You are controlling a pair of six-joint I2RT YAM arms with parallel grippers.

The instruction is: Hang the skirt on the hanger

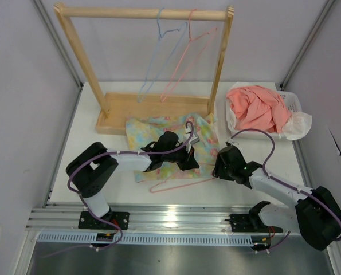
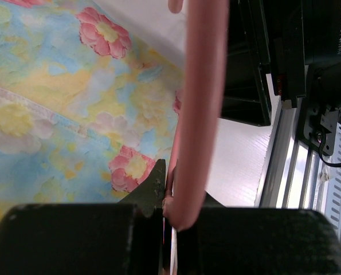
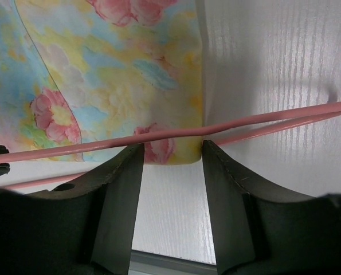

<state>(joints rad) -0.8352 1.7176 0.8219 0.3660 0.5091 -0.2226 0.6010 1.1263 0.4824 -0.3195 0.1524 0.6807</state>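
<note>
The floral skirt (image 1: pixel 159 130) lies flat on the table in front of the rack; it also shows in the left wrist view (image 2: pixel 67 109) and the right wrist view (image 3: pixel 113 69). A pink wire hanger (image 1: pixel 181 184) lies over the skirt's near edge, its hook up by my left wrist. My left gripper (image 1: pixel 184 156) is shut on the hanger's wire (image 2: pixel 202 86), the jaws (image 2: pixel 170 197) pinching it. My right gripper (image 1: pixel 216 169) is open (image 3: pixel 173 157), its fingers either side of the skirt's near right corner, just below the hanger wire (image 3: pixel 159 135).
A wooden rack (image 1: pixel 141 11) stands at the back with a light blue hanger (image 1: pixel 153 63) and another pink hanger (image 1: pixel 190 54) on its bar. A white basket (image 1: pixel 293 103) at right holds a coral garment (image 1: pixel 256 109). A metal rail (image 1: pixel 176 217) runs along the near edge.
</note>
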